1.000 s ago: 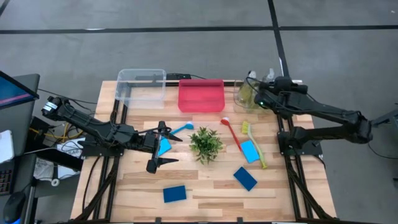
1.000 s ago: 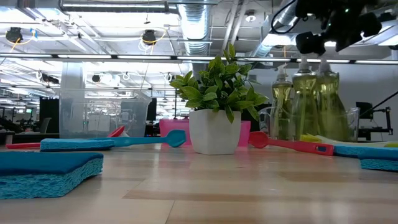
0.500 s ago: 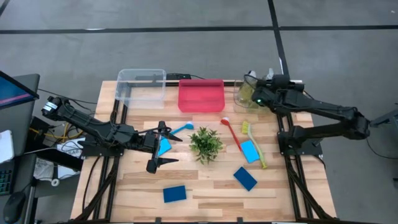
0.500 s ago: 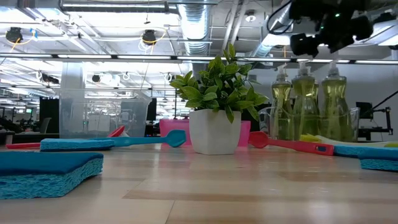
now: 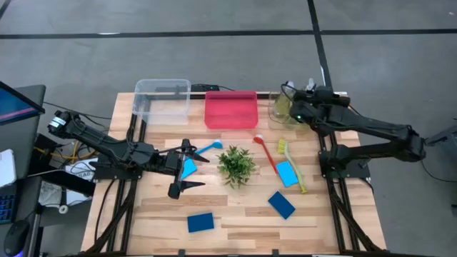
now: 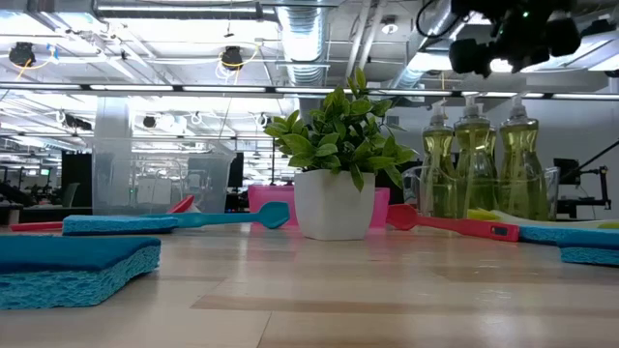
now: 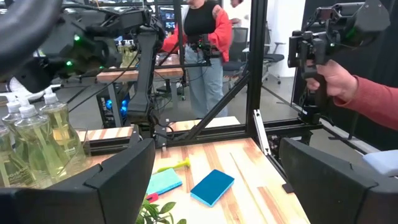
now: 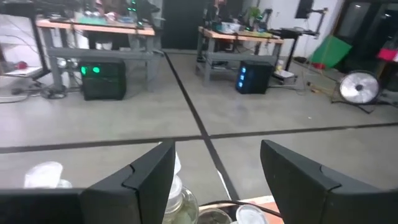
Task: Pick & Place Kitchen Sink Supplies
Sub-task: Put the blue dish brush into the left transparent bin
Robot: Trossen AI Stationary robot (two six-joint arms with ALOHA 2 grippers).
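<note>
Your right gripper has drifted slightly over the pump bottles, jaws apart and empty; descend off-centre and you topple neighbours. Left gripper waits, jaws apart.

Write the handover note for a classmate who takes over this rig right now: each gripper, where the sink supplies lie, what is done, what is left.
Left gripper: open, empty, low over the table's left half, at a blue sponge and the blue brush.
Right gripper: open, empty, above the pump bottles in the clear round holder at the back right.
Loose on the table: red brush, yellow brush, three more sponges, around the plant.
Done: nothing shows in the clear bin or pink bin.
Left: judged from this, all brushes and sponges.
</note>
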